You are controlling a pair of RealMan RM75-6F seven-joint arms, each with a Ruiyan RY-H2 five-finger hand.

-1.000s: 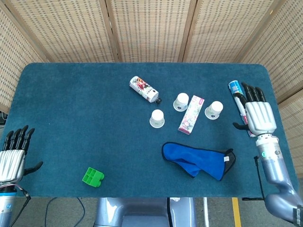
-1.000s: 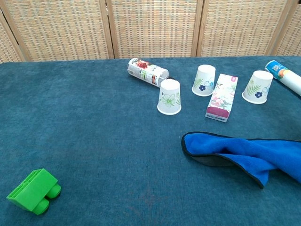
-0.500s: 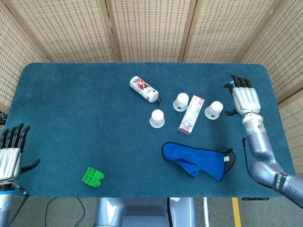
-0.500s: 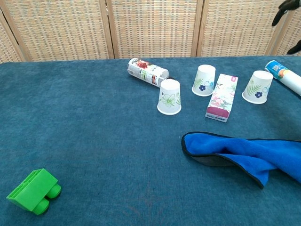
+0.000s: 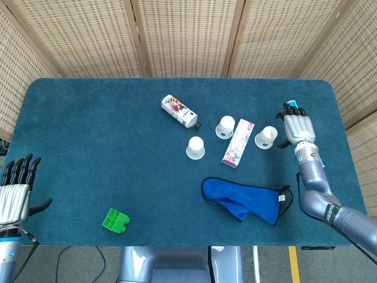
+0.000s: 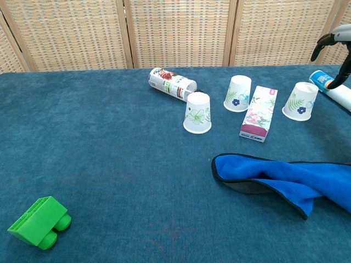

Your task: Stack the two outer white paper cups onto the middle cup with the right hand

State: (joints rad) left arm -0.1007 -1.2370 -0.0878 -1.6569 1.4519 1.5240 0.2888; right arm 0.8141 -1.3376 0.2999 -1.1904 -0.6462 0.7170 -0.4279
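Three cups: all stood upside down and apart, none stacked; the left cup, middle cup and right cup, with a slim carton lying between the last two.
Right hand: just beside the right cup, fingers spread, holding nothing; contact probably not made, though the chest view cut most of it off.
Left hand: well away, fingers apart, empty.
Handling: thin paper, light, easily crushed or tipped; best taken gently round the side wall.
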